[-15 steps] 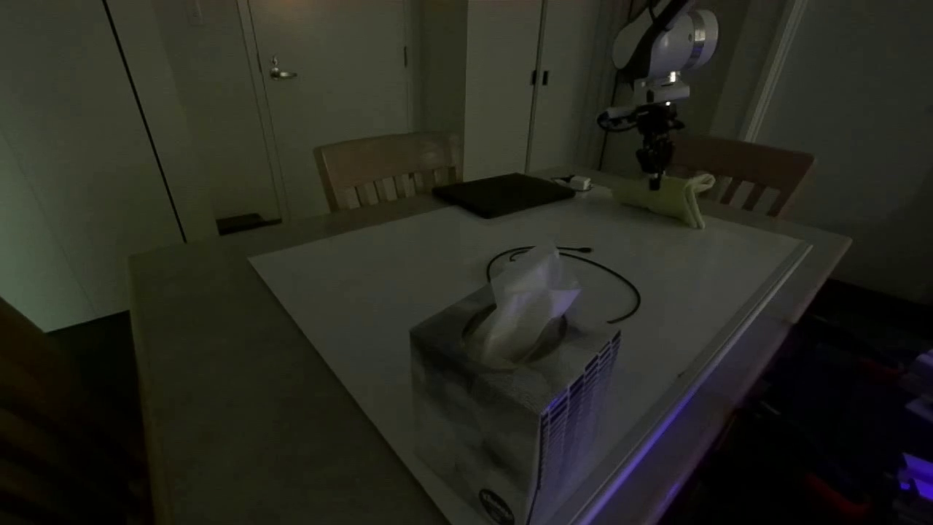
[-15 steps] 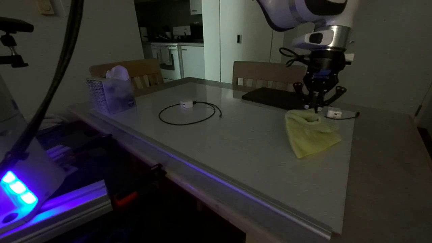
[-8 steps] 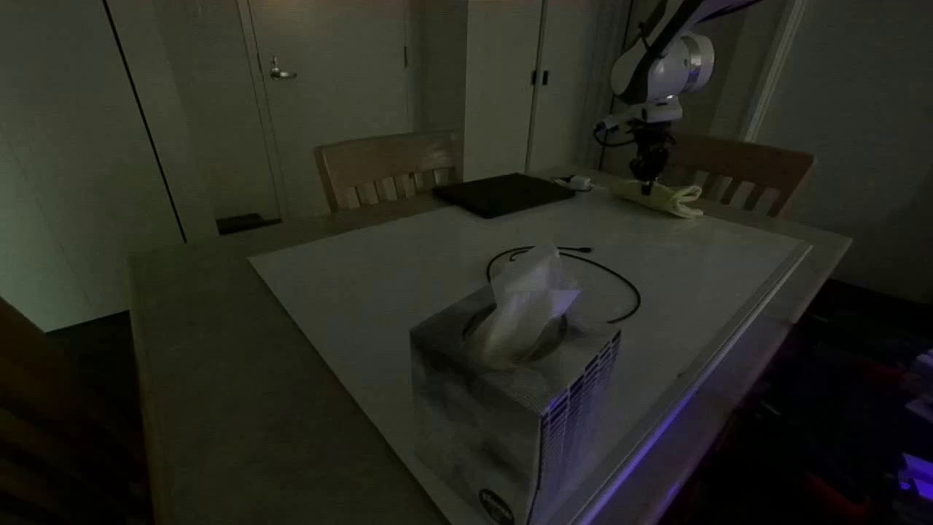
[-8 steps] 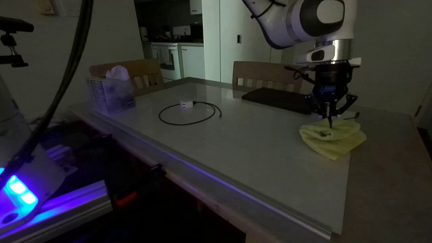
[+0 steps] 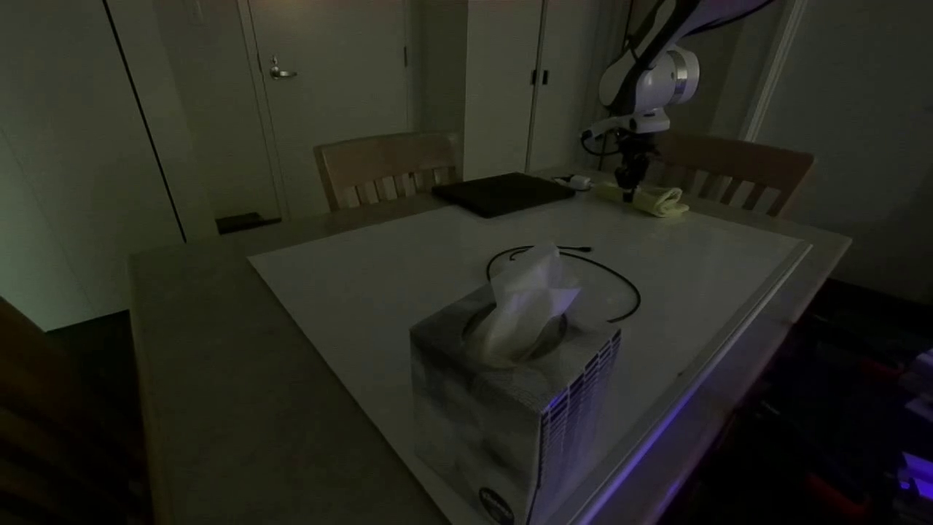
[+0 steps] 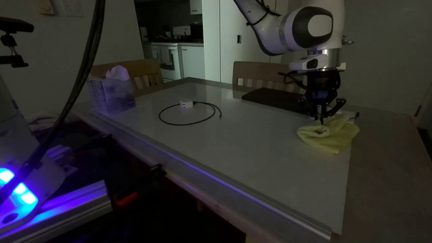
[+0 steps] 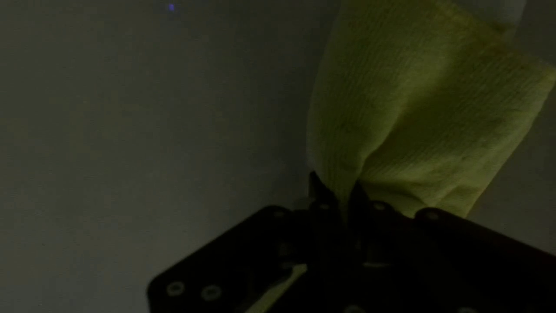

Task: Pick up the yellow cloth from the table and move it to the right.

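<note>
In an exterior view, we see the yellow cloth (image 6: 334, 138) at three o'clock of the desk (image 6: 253, 152), nipped in the pincer (image 6: 321, 121), likely bunched so it won't slip when carried rightward.

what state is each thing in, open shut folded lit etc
gripper: shut on the yellow cloth
yellow cloth: folded, rumpled, gripped; lifted or resting, can't tell
grey tissue box: upright, open, white tissue sticking out
black cable: lying in a loose loop
black pad: lying flat
door: looks shut
cabinet doors: look shut
robot base lights: lit, blue
</note>
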You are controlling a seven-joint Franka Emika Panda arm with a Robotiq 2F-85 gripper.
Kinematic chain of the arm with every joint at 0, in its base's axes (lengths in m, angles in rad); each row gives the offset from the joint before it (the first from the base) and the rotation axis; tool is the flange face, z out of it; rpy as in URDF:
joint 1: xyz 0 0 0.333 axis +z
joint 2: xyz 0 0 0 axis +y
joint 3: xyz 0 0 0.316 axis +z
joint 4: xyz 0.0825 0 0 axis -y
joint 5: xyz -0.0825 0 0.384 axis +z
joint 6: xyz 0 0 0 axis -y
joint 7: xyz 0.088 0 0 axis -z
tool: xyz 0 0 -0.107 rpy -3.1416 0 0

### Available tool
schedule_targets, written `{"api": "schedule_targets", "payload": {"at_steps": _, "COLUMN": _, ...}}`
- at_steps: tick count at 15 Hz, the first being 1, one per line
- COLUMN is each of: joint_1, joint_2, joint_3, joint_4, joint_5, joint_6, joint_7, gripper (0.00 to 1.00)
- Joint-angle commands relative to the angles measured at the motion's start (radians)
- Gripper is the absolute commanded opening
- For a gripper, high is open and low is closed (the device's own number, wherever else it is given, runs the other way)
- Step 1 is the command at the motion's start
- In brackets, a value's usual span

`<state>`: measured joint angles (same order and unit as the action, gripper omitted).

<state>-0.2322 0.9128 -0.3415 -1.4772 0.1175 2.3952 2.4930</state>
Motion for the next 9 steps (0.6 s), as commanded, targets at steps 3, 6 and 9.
{"api": "schedule_targets", "payload": {"at_steps": 3, "joint_1": -0.032, "joint_2": 0.016, "joint_3": 0.036, "joint_4": 0.034, "joint_5": -0.027, "joint_6": 0.032, "joint_7": -0.227, "gripper": 0.03}}
{"api": "schedule_targets", "payload": {"at_steps": 6, "joint_1": 0.008, "joint_2": 0.032, "joint_3": -0.011, "joint_4": 0.086, "joint_5": -0.079, "joint_6": -0.090, "joint_7": -0.199, "gripper": 0.03}}
{"api": "schedule_targets", "payload": {"at_steps": 9, "joint_1": 0.018, "joint_2": 0.048, "joint_3": -0.019, "joint_4": 0.132, "joint_5": -0.105, "joint_6": -0.166, "joint_7": -0.166, "gripper": 0.36}}
